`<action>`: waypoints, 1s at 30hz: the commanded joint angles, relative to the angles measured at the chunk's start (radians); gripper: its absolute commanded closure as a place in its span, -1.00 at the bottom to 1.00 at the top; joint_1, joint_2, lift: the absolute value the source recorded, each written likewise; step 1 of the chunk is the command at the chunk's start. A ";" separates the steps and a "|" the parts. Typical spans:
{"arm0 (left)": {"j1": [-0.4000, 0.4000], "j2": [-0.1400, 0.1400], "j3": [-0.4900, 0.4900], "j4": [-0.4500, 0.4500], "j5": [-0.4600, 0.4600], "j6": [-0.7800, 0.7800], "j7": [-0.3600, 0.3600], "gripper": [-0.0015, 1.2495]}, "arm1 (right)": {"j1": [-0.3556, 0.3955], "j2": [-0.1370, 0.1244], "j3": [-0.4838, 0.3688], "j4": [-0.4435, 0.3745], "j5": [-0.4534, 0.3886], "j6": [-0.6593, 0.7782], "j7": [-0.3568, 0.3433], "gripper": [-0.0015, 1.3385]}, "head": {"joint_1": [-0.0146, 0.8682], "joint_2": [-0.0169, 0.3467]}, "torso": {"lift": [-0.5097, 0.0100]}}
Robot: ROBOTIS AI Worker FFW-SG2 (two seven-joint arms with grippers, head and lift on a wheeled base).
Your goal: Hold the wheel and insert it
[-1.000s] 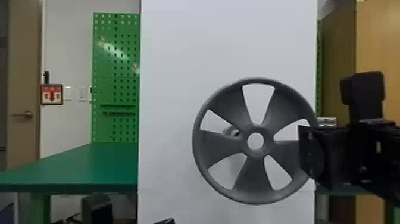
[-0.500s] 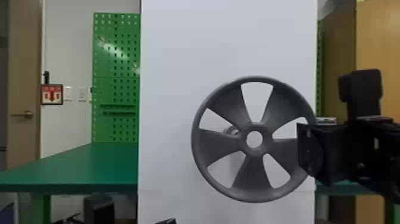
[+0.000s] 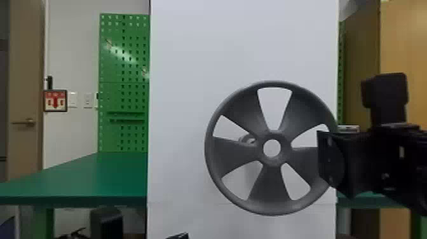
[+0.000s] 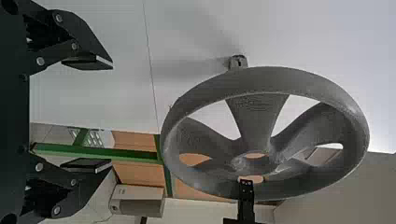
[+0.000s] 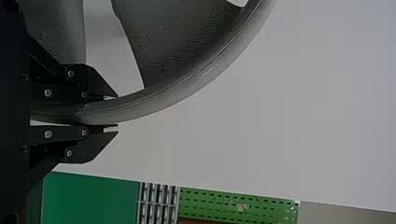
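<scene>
Head view, left to right. Perforated green board (image 3: 124, 63), sheet-like, glossy highlight; smooth green tabletop (image 3: 82, 181) below. Bottom edge: black tip of left gripper (image 3: 178, 235); left wrist view gives its flat, dark-padded fingers wide apart, open. Centre: tall, matt white panel (image 3: 197, 95), upright. Short cylindrical grey peg (image 3: 249, 139) on it, seen through a wheel opening, left of the hub. Wheel (image 3: 270, 190): dark grey, round, five flaring spokes, ring-shaped hub with round hole; held upright before panel, fine ridged texture. Right gripper (image 3: 325, 159), at wheel's right side: fingers closed on rim, one each side. Far right: tan, wood-like surface (image 3: 403, 47).
</scene>
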 commanded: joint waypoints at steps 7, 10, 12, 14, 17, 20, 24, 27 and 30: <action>0.000 0.000 -0.002 0.001 0.000 0.000 0.000 -0.19 | -0.004 0.012 0.009 0.007 0.011 0.000 0.000 0.52 | -0.97 -0.82 | -0.93; 0.000 0.000 -0.002 0.001 0.002 0.000 0.000 -0.19 | -0.004 0.015 0.014 0.011 0.012 0.000 0.000 0.53 | -0.97 -0.82 | -0.93; 0.000 0.000 -0.002 0.001 0.000 0.000 0.000 -0.19 | -0.004 0.018 0.017 0.014 0.012 0.000 0.000 0.53 | -0.97 -0.82 | -0.93; 0.000 0.000 -0.002 0.001 0.002 0.000 0.000 -0.19 | -0.004 0.023 0.022 0.016 0.017 -0.002 0.000 0.53 | -0.97 -0.82 | -0.93; 0.000 0.000 -0.002 0.001 0.002 0.000 0.000 -0.19 | -0.004 0.027 0.028 0.019 0.021 -0.002 0.000 0.53 | -0.97 -0.82 | -0.93; 0.000 0.000 -0.002 0.001 0.002 0.000 0.000 -0.19 | -0.004 0.030 0.032 0.020 0.023 -0.008 0.000 0.53 | -0.97 -0.82 | -0.93; 0.000 0.000 -0.003 -0.001 0.000 0.000 0.000 -0.19 | -0.003 0.033 0.038 0.024 0.025 -0.014 0.000 0.53 | -0.97 -0.82 | -0.93; 0.000 0.000 -0.003 0.001 0.002 0.000 0.000 -0.19 | -0.004 0.037 0.043 0.027 0.025 -0.017 0.000 0.53 | -0.97 -0.82 | -0.93; 0.000 0.000 -0.005 0.001 0.002 0.000 0.000 -0.19 | -0.004 0.041 0.049 0.030 0.026 -0.028 0.000 0.53 | -0.97 -0.82 | -0.93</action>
